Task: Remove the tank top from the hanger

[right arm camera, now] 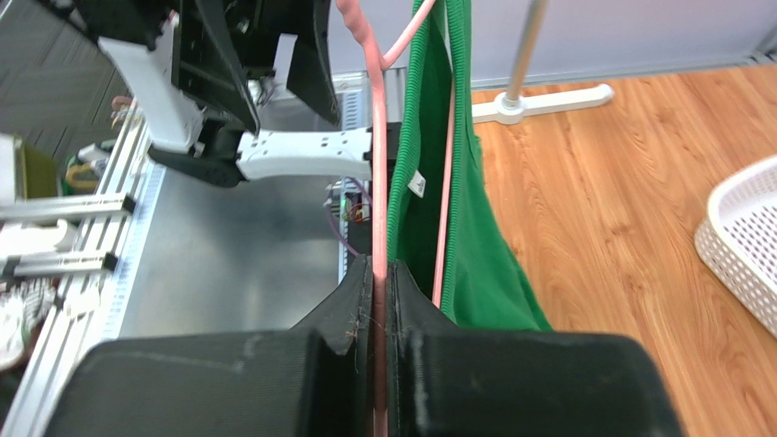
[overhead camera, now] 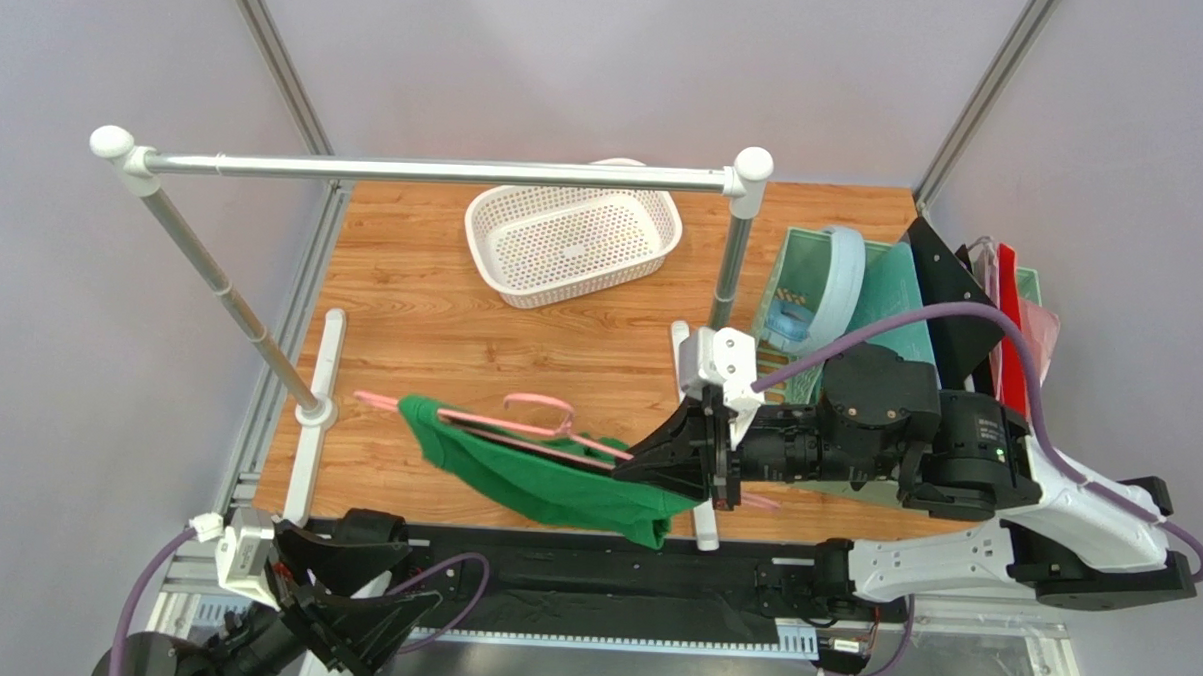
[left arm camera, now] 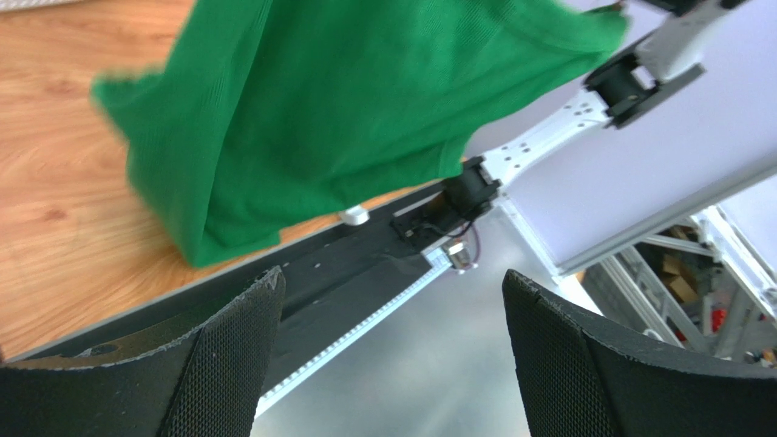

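The bright green tank top (overhead camera: pixel 543 479) hangs on the pink hanger (overhead camera: pixel 537 416), held in the air over the table's near edge. My right gripper (overhead camera: pixel 636 463) is shut on the hanger's pink wire; in the right wrist view the wire (right arm camera: pixel 377 182) runs up from between the closed fingers (right arm camera: pixel 351 309), with the tank top (right arm camera: pixel 461 228) draped just to its right. My left gripper (overhead camera: pixel 350 607) is open and empty, held high at the near left. In the left wrist view the tank top (left arm camera: pixel 337 109) hangs above and beyond the open fingertips (left arm camera: pixel 246 319).
A white basket (overhead camera: pixel 573 243) stands at the back centre. A silver rail (overhead camera: pixel 433 169) on two posts spans the table, its feet near the tank top. Teal boards and red and black items (overhead camera: pixel 925 305) sit at the right behind my right arm.
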